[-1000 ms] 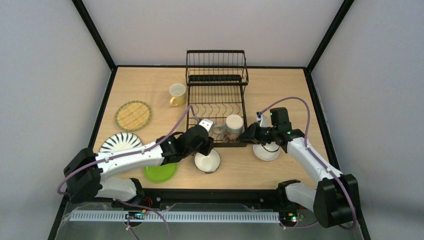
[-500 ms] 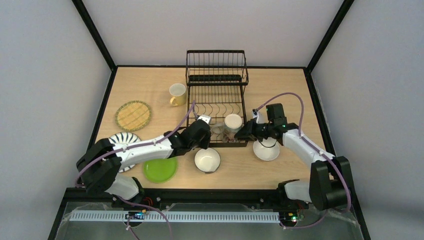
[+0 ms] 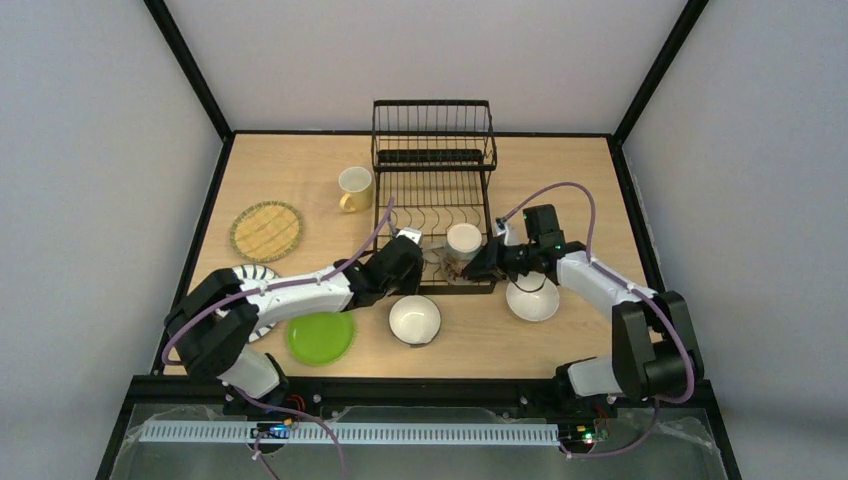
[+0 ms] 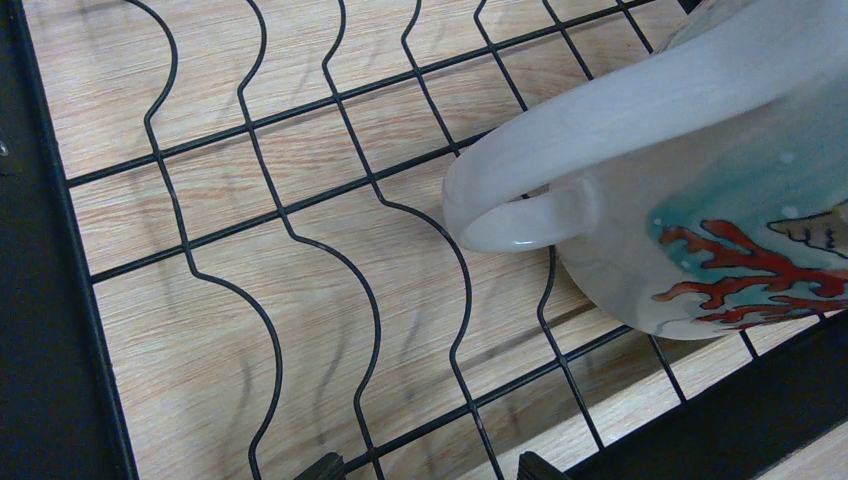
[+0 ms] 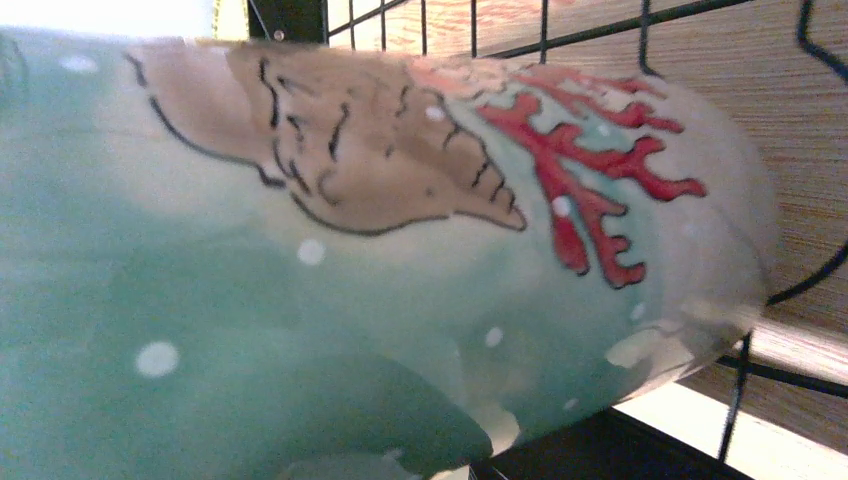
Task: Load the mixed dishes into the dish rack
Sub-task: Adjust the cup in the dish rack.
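Parking the mug (image 3: 463,243) in the rack (image 3: 433,175) with right pincer (image 3: 478,262) gripping it, left pincer (image 3: 420,255) gaping nearby; next probably needs levelling, then release.

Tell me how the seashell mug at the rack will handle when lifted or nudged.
The seashell mug looks like glossy glazed ceramic: probably rigid, rather slippery, and liable to chip against the dish rack wires. Its round body appears tilted over those wavy wires, so a nudge may rock or tip it. Its loop handle could snag a wire.
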You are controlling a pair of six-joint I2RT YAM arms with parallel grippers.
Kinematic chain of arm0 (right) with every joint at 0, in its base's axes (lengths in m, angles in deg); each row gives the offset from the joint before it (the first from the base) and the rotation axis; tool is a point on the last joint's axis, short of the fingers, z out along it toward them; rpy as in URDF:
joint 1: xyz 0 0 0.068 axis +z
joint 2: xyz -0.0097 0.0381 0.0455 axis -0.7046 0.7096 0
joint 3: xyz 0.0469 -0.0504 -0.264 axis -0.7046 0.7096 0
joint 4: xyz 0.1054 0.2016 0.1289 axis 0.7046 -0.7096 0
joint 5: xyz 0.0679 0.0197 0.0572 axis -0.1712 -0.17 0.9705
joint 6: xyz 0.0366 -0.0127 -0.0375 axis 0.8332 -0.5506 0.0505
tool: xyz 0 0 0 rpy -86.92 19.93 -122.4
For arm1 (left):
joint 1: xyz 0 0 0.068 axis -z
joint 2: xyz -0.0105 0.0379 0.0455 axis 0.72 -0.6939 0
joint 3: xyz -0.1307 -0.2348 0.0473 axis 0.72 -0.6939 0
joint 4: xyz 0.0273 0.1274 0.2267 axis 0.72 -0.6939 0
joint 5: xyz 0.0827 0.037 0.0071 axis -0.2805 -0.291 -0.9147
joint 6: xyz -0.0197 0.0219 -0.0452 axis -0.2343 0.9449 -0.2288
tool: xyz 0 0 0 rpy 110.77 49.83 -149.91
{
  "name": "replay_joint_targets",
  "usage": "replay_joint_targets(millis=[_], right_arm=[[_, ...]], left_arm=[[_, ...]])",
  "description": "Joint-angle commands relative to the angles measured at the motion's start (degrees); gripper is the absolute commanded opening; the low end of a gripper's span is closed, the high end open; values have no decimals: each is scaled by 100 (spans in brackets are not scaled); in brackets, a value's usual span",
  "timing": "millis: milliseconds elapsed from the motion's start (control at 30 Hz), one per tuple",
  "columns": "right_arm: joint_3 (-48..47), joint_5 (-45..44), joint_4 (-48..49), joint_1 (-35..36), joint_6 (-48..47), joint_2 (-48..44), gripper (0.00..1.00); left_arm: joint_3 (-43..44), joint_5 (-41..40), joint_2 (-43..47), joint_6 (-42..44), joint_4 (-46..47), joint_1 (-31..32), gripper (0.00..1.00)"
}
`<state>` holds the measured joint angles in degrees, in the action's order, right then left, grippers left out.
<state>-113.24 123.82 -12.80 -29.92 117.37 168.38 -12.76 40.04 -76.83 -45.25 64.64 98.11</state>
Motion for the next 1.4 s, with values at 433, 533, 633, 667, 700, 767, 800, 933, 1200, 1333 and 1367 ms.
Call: replay_joint_targets(millis=[433,533,633,667,700,767,800,933,1200,1333,1367], right_arm=[[141,-362,1534,620,729,216,50],[164,-624,1762,725,722,239,50],[202,-980,1881,813,681,252,50],[208,-1150,1888,848,619,244,50],[216,-1291,1905,877,585,243,50],[286,-1512,2002,903,534,214,50],[311,-1620,2059,903,509,197,50],[315,-2192,2010,955,325,108,50],[339,-3444,1919,1388,-43,-44,50],[344,-4241,1982,1781,-210,-44,50],[332,-4435,1985,1896,-242,-15,50]], left_arm=[[-17,152,-34,-32,-43,-28,99],[-37,168,-2,-3,-69,-28,99],[-44,188,5,10,-79,-28,99],[-52,202,10,16,-79,-31,99],[-56,207,14,12,-79,-29,99],[-57,225,30,26,-83,-28,99],[-57,230,36,35,-88,-28,99],[-70,247,62,67,-122,-28,99],[-127,256,111,104,-131,-28,99],[-132,252,115,132,-138,-28,99],[-133,256,119,136,-149,-28,99]])
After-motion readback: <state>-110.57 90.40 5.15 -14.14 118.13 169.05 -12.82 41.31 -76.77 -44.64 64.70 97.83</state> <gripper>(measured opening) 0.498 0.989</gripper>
